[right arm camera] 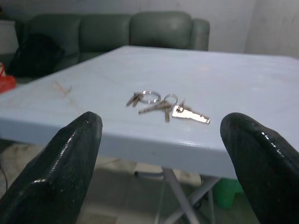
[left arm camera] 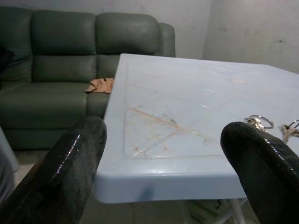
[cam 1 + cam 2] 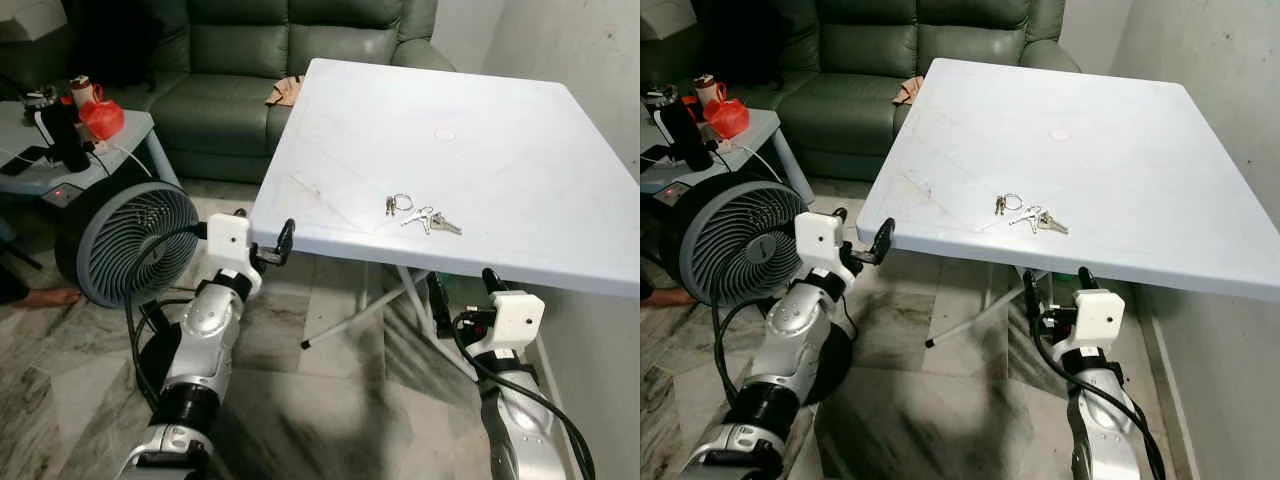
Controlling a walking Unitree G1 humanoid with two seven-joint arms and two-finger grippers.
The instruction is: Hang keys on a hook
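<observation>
A bunch of silver keys (image 3: pixel 420 216) on separate rings lies on the white folding table (image 3: pixel 500 150), close to its near edge. My left gripper (image 3: pixel 264 236) is open at the table's near left corner, a little above the rim, and the keys (image 2: pixel 259 122) lie off to its right. My right gripper (image 3: pixel 463 288) is open just in front of the near edge, a little above table height and slightly right of the keys (image 1: pixel 166 106). Neither gripper holds anything.
A grey floor fan (image 3: pixel 135 240) stands close by my left arm. Behind the table is a green sofa (image 3: pixel 260 60) with a tan cloth (image 3: pixel 285 92) on it. A side table (image 3: pixel 30 175) with a red item stands far left. A wall (image 3: pixel 590 70) runs along the right.
</observation>
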